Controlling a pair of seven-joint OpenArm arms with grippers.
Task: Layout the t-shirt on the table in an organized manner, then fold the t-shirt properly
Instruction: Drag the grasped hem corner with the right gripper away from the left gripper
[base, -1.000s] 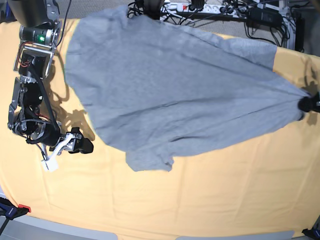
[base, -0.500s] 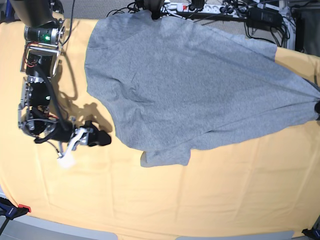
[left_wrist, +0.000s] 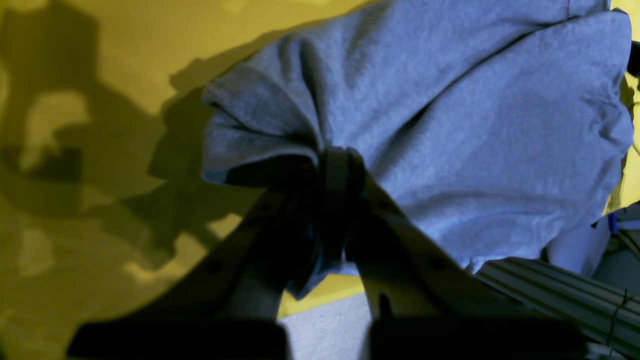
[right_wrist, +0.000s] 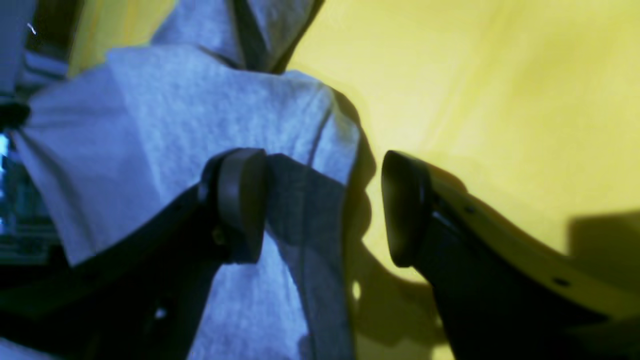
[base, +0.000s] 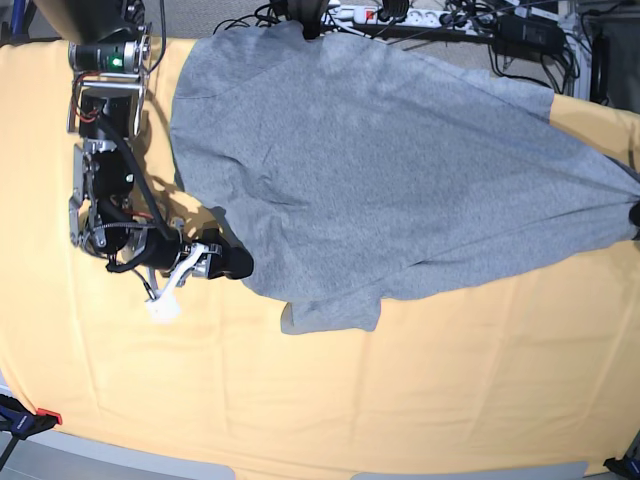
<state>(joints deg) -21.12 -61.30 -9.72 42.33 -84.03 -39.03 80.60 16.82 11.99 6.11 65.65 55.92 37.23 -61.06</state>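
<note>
The grey t-shirt (base: 400, 170) lies plain side up across the far half of the table (base: 400, 400), one sleeve (base: 330, 315) pointing toward the front. At the far right edge of the base view my left gripper (base: 634, 215) is shut on a bunched corner of the t-shirt (left_wrist: 475, 125); the left wrist view shows the left gripper (left_wrist: 335, 165) pinching the fabric. My right gripper (base: 228, 265) stands open at the shirt's left edge. In the right wrist view the right gripper (right_wrist: 320, 205) straddles that edge, one finger over the t-shirt (right_wrist: 150, 125), the other over yellow cloth.
A power strip with cables (base: 400, 15) runs along the table's far edge, just beyond the shirt's far edge. A small white tag (base: 160, 310) hangs below the right arm. A red clamp (base: 40, 418) sits at the front left corner.
The shirt slid to the right with the left gripper pulling it, then stopped. My right gripper, still open, moved right until it reached the shirt's left edge.
</note>
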